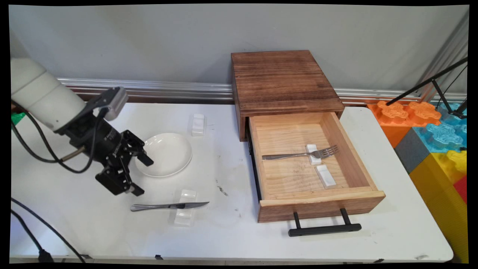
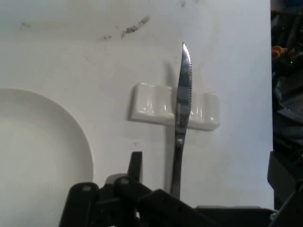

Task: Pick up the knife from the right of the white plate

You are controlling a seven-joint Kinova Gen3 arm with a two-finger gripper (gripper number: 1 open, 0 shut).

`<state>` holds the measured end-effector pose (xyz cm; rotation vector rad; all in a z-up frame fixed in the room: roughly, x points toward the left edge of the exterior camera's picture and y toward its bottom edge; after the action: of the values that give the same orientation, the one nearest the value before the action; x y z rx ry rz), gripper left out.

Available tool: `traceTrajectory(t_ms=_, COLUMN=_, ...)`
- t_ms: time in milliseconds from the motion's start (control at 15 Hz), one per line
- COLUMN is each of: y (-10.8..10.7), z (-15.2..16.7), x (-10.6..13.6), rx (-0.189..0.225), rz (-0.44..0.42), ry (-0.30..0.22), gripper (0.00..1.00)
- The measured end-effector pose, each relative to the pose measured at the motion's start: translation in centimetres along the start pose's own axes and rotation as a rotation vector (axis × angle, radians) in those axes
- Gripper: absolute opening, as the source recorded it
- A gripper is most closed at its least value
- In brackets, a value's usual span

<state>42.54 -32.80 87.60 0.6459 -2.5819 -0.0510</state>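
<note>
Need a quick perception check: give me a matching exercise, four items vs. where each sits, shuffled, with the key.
Items:
1. fork
2. knife
3. plate
4. gripper

Places:
A. on a white rest near the table's front edge
B. inside the open drawer
C. above the table between plate and knife
D. flat on the table, left of the drawer

Pairs: 1-B, 2-A, 3-D, 4-C

Fork (image 1: 300, 154) in drawer (image 1: 354, 149) — knife (image 1: 170, 206) before plate (image 1: 166, 154).
</note>
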Motion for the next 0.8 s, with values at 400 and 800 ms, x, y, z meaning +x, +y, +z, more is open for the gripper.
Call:
traceTrajectory(t_ms=400, y=0.5, z=2.5, x=-0.5, rx=-0.014, rz=0.035, ry=-0.001, gripper=1.0)
traceTrajectory(t_ms=800, y=0.6, z=4.9, x=-0.4, rx=-0.03, rz=0.072, ry=0.009, gripper=1.0)
